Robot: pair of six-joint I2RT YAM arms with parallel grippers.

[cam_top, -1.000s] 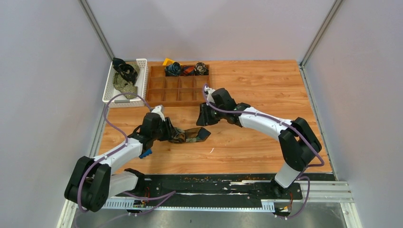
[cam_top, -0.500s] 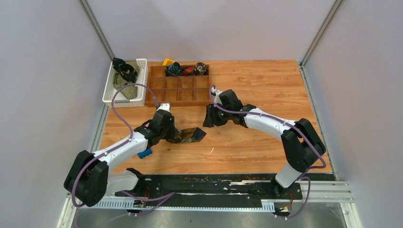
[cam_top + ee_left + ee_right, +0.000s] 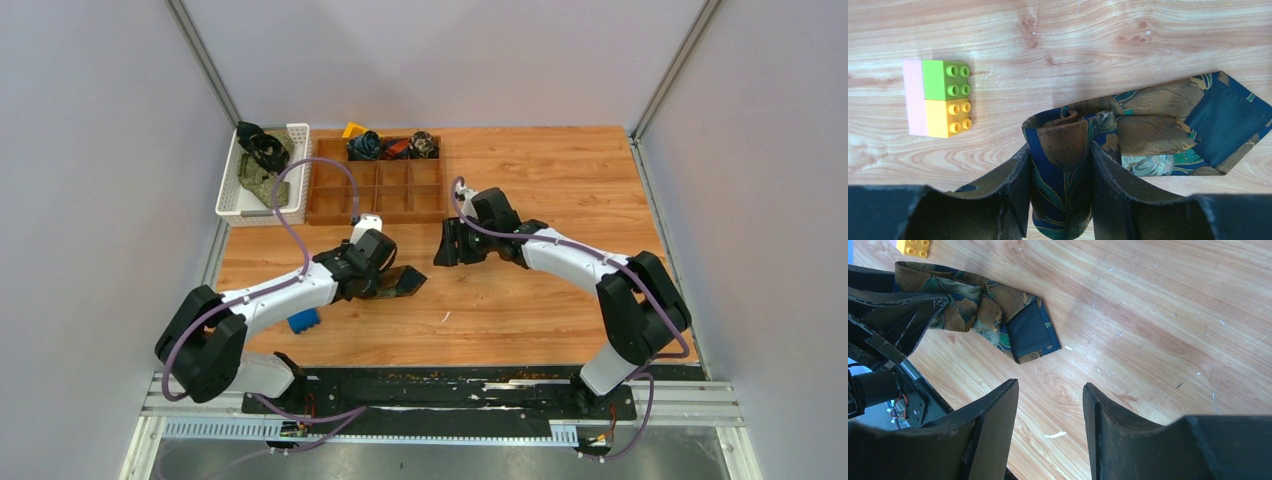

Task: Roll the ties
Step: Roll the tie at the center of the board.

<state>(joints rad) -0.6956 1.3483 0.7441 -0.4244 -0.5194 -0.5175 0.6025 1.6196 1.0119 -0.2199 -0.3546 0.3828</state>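
The tie (image 3: 403, 282), navy with a brown and green leaf pattern, lies left of centre on the worktop (image 3: 560, 180), nearer the front edge than the back. One end is wound into a loose coil and the pointed end (image 3: 1228, 117) lies flat, lining side up. The left pincer (image 3: 1060, 155) is clenched on the coil. Over the past second the left arm has swung right and toward the back edge, and the flat tail has grown shorter. That suggests the roll is taking up fabric, though a good stretch is not yet wound.

The right pincer (image 3: 445, 245) hangs released and holds nothing, just beyond the pointed tip, having drawn a little to the right. It seems to be giving the roll room to travel.

Green, yellow and pink building blocks (image 3: 940, 97) sit just beside the coil. A blue block (image 3: 303, 320) lies by the left arm. Toward the back-left corner, a wooden compartment tray (image 3: 325, 200) holds rolled ties (image 3: 392, 146) in its far row. A white basket (image 3: 232, 200) beside it holds more ties (image 3: 262, 160), apparently unrolled.
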